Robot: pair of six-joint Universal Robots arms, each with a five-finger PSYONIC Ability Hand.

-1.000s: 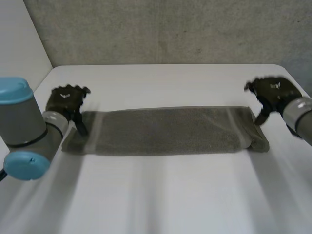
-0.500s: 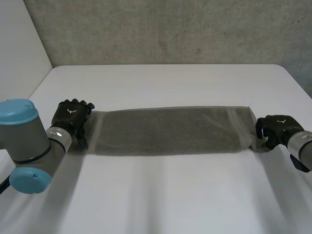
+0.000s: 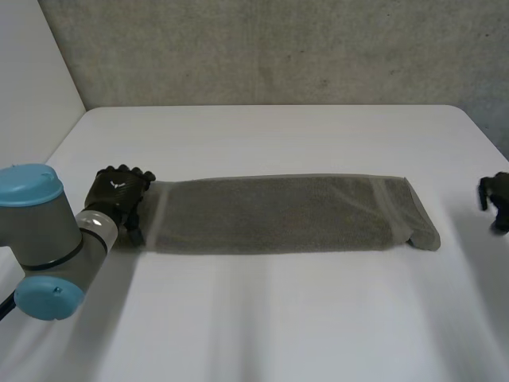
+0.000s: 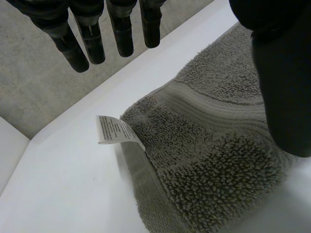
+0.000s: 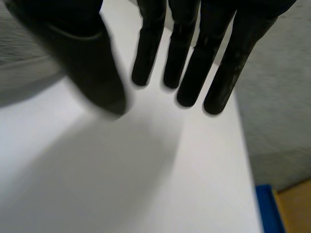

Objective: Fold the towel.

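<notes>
The towel [image 3: 278, 213] lies flat as a long, narrow grey strip on the white surface [image 3: 278, 318], stretching away from the left robot hand [image 3: 118, 191] towards the right robot hand [image 3: 495, 199]. The left robot hand is at one short end, with its fingers [image 4: 121, 29] straight and spread beyond the corner where a white label [image 4: 114, 131] sticks out, its thumb over the pile, pinching nothing. The right robot hand is apart from the opposite end, with its fingers [image 5: 194, 63] straight and relaxed above the bare surface.
</notes>
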